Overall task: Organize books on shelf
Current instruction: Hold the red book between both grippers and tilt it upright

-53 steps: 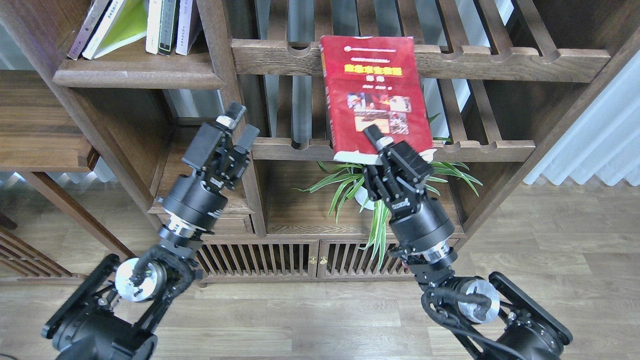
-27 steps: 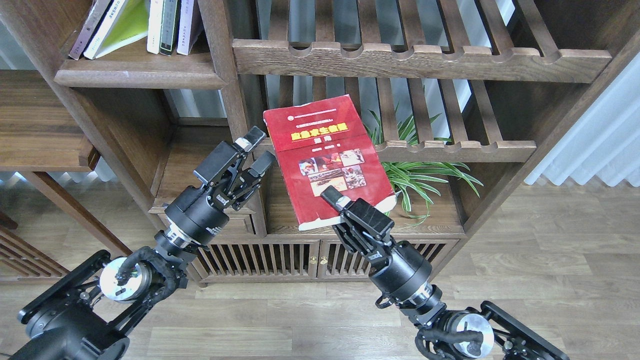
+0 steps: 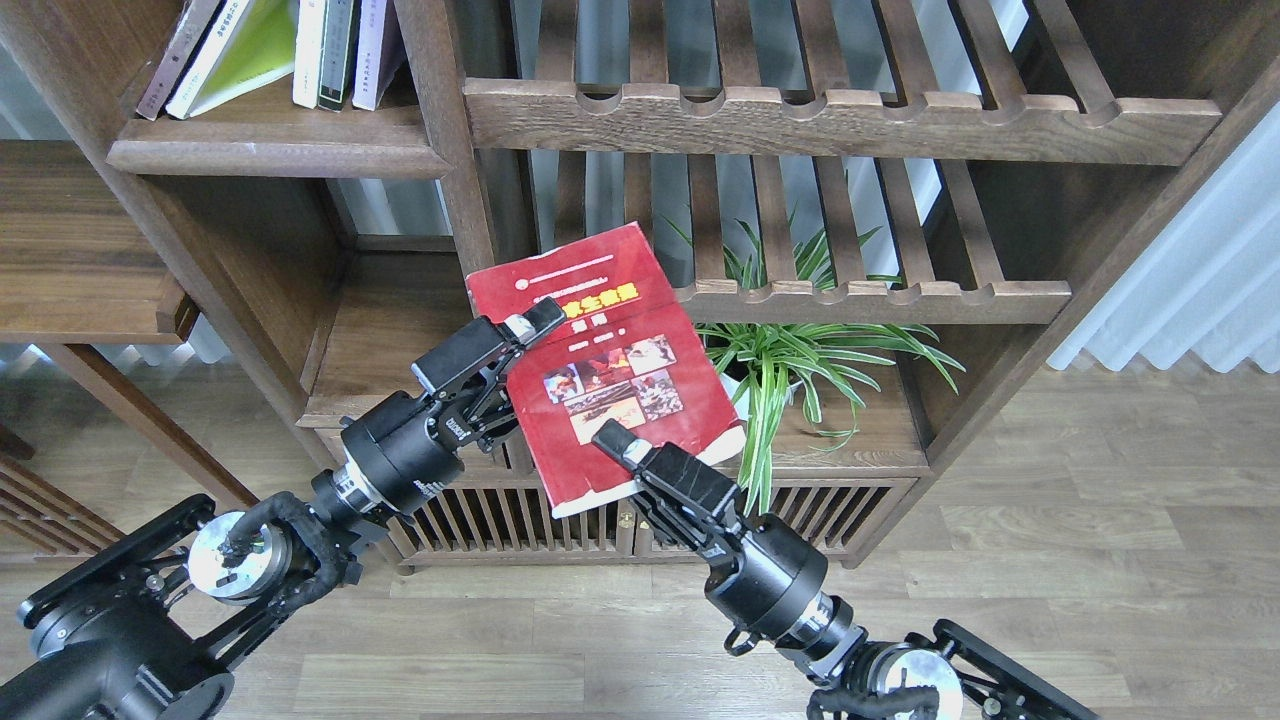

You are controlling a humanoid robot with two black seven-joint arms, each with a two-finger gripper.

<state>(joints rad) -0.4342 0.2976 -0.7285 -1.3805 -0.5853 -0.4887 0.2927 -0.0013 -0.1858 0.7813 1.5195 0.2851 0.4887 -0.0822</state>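
Bookcase (image 3: 440, 130): dark wood, grain visible. Shelf (image 3: 270, 150), thick rounded edge, holds several upright books (image 3: 300, 50). Our red book (image 3: 605, 365), glossy paperback, hangs mid-air below, unshelved. Right gripper (image 3: 625, 455) clamps its lower edge; left gripper (image 3: 525, 345) straddles its left edge, closure unclear.

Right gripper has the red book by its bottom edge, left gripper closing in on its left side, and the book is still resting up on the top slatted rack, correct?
Not quite. In the head view the red book is off the rack, held in the air in front of the bookcase by the right gripper. The left gripper is at its left edge.
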